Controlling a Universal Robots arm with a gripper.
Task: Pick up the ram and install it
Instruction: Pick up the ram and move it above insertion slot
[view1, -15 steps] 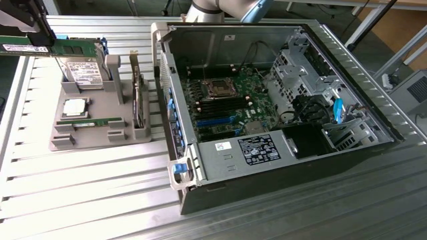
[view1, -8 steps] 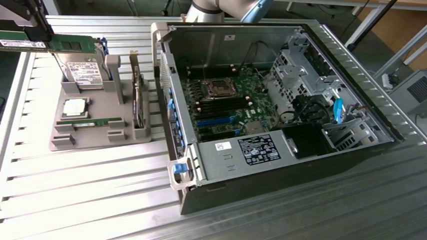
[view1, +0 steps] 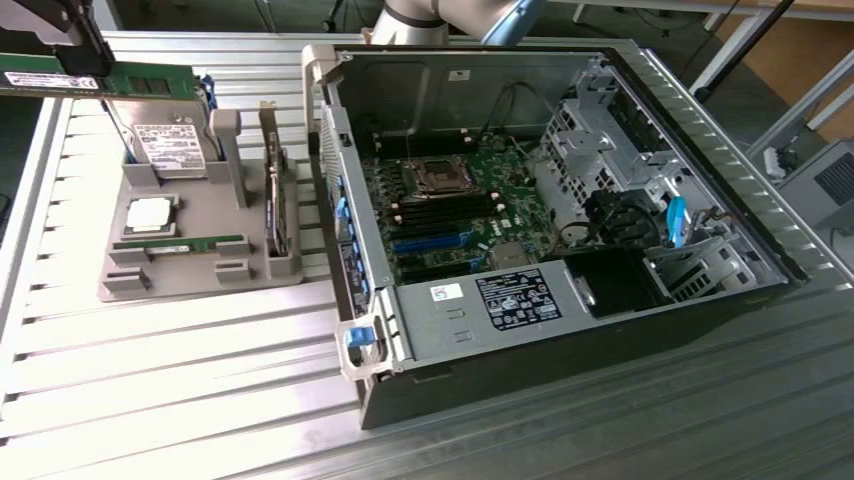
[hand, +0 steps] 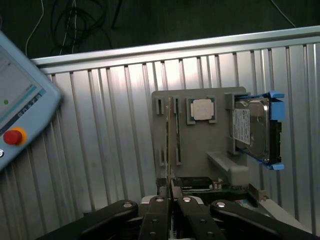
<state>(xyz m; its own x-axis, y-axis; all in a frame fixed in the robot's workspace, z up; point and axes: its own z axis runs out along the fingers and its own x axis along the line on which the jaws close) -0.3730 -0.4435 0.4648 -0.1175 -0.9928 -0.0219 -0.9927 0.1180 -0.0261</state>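
The jaws are clamped on the ram (view1: 134, 83), a thin green board with dark chips and a white label, held level in the air. In the wrist view the black jaws stand pressed together on a thin board edge.

Below the jaws lies a grey moulded holder (hand: 200, 145) with slots and pockets. It carries a silver hard drive (hand: 247, 127) in blue rails and a square silver processor (hand: 202, 109) in a shallow pocket. A second green memory stick (view1: 180, 243) stands on edge between clips, and an expansion card (view1: 276, 205) stands upright at the end nearest the case.

Well away from the jaws, toward the exterior view's right, an open tower case (view1: 454, 95) of bare grey sheet metal lies on its side. Inside it are a green motherboard (view1: 461, 215) with black memory slots and a blue slot, a boxy power supply (view1: 467, 315) with printed labels, and a perforated drive cage (view1: 594, 140).

Everything rests on a ribbed aluminium worktop (view1: 174, 380). A grey teach pendant (hand: 20, 100) with a red button lies there too, apart from the holder.
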